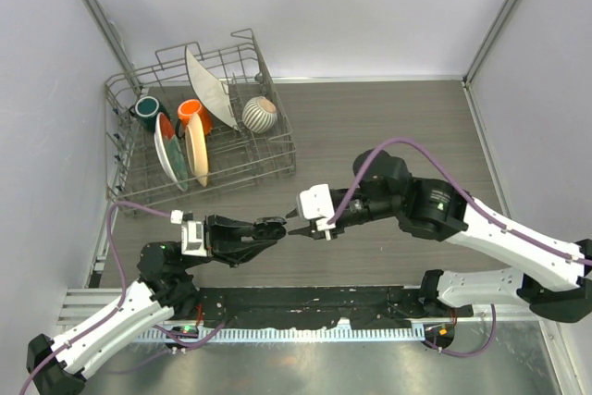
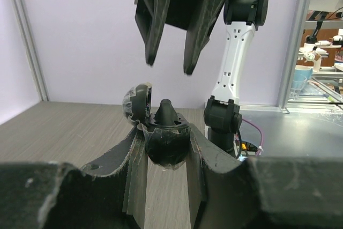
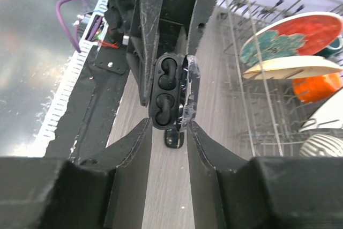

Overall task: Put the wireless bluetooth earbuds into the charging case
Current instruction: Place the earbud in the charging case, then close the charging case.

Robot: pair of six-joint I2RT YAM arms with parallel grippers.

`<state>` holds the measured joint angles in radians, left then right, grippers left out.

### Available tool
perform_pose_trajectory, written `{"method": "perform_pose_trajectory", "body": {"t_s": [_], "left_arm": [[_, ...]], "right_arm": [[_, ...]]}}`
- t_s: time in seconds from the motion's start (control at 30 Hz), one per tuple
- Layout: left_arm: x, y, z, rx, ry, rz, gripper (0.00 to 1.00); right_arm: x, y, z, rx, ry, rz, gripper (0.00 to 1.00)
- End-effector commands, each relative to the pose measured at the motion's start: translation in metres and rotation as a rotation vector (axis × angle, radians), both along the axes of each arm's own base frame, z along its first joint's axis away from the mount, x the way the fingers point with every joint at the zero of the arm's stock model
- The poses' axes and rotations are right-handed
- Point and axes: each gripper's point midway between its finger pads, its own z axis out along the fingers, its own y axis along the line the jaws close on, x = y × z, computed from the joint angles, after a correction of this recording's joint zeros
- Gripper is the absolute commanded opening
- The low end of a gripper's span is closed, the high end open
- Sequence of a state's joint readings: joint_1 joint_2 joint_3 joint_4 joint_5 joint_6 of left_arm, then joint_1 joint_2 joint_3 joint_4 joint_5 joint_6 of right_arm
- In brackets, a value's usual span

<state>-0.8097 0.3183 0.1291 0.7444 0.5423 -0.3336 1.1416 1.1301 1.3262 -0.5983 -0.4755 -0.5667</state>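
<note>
Hanging over the grey table (image 1: pixel 388 117), the two arms are meeting tip to tip, and the risks are all gathering in that small gap. The right gripper (image 2: pixel 169 68) is hovering just above the work with its fingers spread and nothing between them. If it is descending off-line, a fingertip is more likely striking the rim or the lid than the bud. The left gripper (image 2: pixel 165 132) is pinching the charging case (image 2: pixel 167 144) by its sides, seemingly off the table, so any downward push is going against that grip alone, and the smooth rounded shell is liable to be twisting or slipping out. The lid (image 2: pixel 134 104) is standing open, tilted to one side, where a knock is threatening to fold it over the wells. Smallest of all, one earbud (image 2: pixel 165 111) is sitting in the case with its stem poking up, apparently not seated flush, and pressing it crooked is risking a jam or flicking the tiny piece out onto the table
</note>
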Motion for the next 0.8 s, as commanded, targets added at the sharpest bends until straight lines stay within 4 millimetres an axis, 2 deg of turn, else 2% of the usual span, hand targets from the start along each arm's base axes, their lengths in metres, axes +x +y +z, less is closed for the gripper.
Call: {"method": "perform_pose_trajectory", "body": {"t_s": [0.0,0.13,0.17,0.27,0.37,0.4,0.47,0.57,0.63,0.7,0.73,0.77], "left_arm": [[-0.003,0.006,0.02,-0.055,-0.05,0.015,0.0],[0.0,0.006,0.02,-0.056,-0.046,0.029,0.0],[0.001,0.006,0.02,-0.056,-0.048,0.032,0.0],[0.001,0.007,0.023,-0.072,-0.053,0.038,0.0],[0.002,0.009,0.024,-0.08,-0.051,0.046,0.0],[0.002,0.009,0.024,-0.083,-0.053,0.05,0.0],[0.003,0.01,0.024,-0.085,-0.049,0.055,0.0],[0.003,0.011,0.025,-0.087,-0.049,0.059,0.0],[0.002,0.011,0.025,-0.088,-0.051,0.058,0.0],[0.002,0.012,0.026,-0.093,-0.053,0.062,0.0],[0.003,0.013,0.026,-0.097,-0.052,0.069,0.0],[0.004,0.013,0.026,-0.096,-0.051,0.072,0.0]], "right_arm": [[0.008,-0.002,0.043,0.197,-0.086,-0.056,0.38],[0.021,-0.008,0.054,0.273,-0.114,-0.15,0.42],[0.024,-0.009,0.054,0.282,-0.118,-0.171,0.48],[0.033,-0.013,0.052,0.295,-0.121,-0.232,0.54],[0.053,-0.013,0.059,0.339,-0.039,-0.382,0.56],[0.058,-0.014,0.067,0.358,-0.02,-0.42,0.6],[0.081,-0.02,0.069,0.39,0.066,-0.593,0.76],[0.095,-0.025,0.08,0.439,0.139,-0.709,0.82],[0.088,-0.02,0.09,0.495,0.229,-0.685,0.82],[0.074,-0.013,0.094,0.5,0.274,-0.607,0.77],[0.062,-0.006,0.094,0.486,0.292,-0.533,0.74],[0.042,0.002,0.093,0.456,0.316,-0.413,0.69]]}}
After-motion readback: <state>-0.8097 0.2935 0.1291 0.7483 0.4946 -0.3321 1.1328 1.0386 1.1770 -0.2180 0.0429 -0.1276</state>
